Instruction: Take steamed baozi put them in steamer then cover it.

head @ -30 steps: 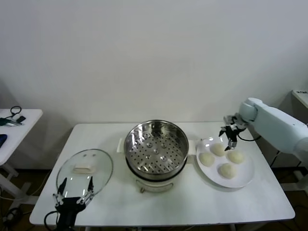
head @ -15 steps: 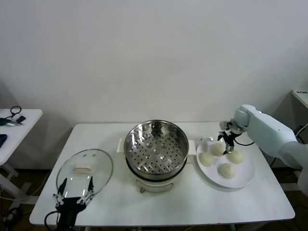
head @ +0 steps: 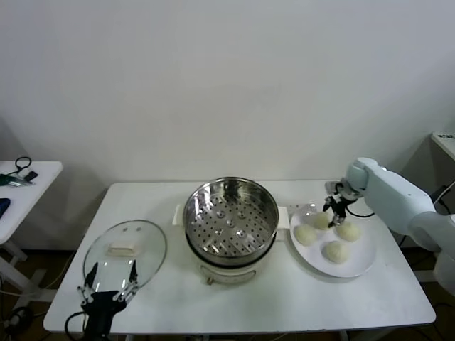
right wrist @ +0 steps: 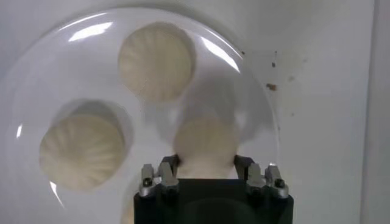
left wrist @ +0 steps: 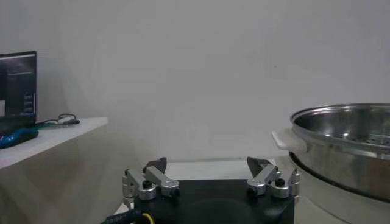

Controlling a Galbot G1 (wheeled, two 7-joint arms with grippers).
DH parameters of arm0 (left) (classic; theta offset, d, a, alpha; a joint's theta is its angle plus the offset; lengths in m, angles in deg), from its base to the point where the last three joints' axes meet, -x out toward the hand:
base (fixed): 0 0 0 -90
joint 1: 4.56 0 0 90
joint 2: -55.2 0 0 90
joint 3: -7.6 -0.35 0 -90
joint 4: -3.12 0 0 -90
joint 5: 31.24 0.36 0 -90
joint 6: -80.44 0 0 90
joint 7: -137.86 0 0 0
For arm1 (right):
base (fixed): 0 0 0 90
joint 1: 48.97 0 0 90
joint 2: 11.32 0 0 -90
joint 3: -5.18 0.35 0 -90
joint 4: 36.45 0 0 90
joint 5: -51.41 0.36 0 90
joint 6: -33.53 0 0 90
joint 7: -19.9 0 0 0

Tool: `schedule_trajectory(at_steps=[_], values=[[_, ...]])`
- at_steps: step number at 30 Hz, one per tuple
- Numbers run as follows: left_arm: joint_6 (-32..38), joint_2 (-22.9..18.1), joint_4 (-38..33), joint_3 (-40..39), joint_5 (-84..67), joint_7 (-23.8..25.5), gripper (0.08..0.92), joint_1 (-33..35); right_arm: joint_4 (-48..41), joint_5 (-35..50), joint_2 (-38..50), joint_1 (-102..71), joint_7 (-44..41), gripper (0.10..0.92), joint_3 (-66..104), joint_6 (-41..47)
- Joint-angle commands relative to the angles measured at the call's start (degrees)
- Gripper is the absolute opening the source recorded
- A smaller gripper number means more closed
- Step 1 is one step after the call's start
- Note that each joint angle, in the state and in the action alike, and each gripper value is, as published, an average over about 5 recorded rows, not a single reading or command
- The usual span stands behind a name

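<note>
Parked well above the tabletop's near-left edge beside the round clear glass cover (head: 125, 252): left gripper (head: 108, 291), jaws spread and empty. Centre: shiny perforated stainless-steel steamer (head: 231, 219), no buns in it yet. Right: right gripper (head: 334, 207) closing on the rear pale cream steamed baozi (right wrist: 205, 145) on the flat white plate (head: 359, 263). Best lifted straight up (soft dough, gentle squeeze), clearing neighbours before crossing. Since a second ago: lowered onto the bun, jaws starting to close.

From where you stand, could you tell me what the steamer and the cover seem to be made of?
The steamer looks like polished stainless steel: shiny and reflective, with a hole-dotted tray. The cover appears to be clear glass, since the table shows through it, with a cream handle, possibly plastic.
</note>
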Motion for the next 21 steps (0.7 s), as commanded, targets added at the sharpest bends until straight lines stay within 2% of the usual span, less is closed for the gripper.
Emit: schedule_trajectory(at_steps=[1, 8, 13, 17, 21], values=[[0.13, -0.08, -0.17, -0.15, 0.3, -0.02, 0.823, 0.12, 3.24, 4.71, 1.11, 2.35, 0.58, 0.62, -1.03, 0.08], [0.3, -0.1, -0.58, -0.24, 0.7, -0.08, 0.823, 0.36, 13.08, 13.73, 5.99, 10.43, 0.52, 0.619, -6.77, 1.91], [0.32, -0.06, -0.64, -0.42, 1.0, -0.11, 0.823, 0.32, 23.45, 24.92, 9.67, 21.41, 0.86, 0.619, -14.22, 5.62], [0.34, 0.04, -0.66, -0.72, 1.56, -0.1, 0.823, 0.31, 30.92, 34.61, 10.06, 33.49, 0.93, 0.619, -22.07, 9.45], [0.38, 0.22, -0.67, -0.76, 1.7, -0.12, 0.823, 0.4, 37.53, 40.65, 7.98, 42.7, 0.62, 0.619, -27.6, 10.54]])
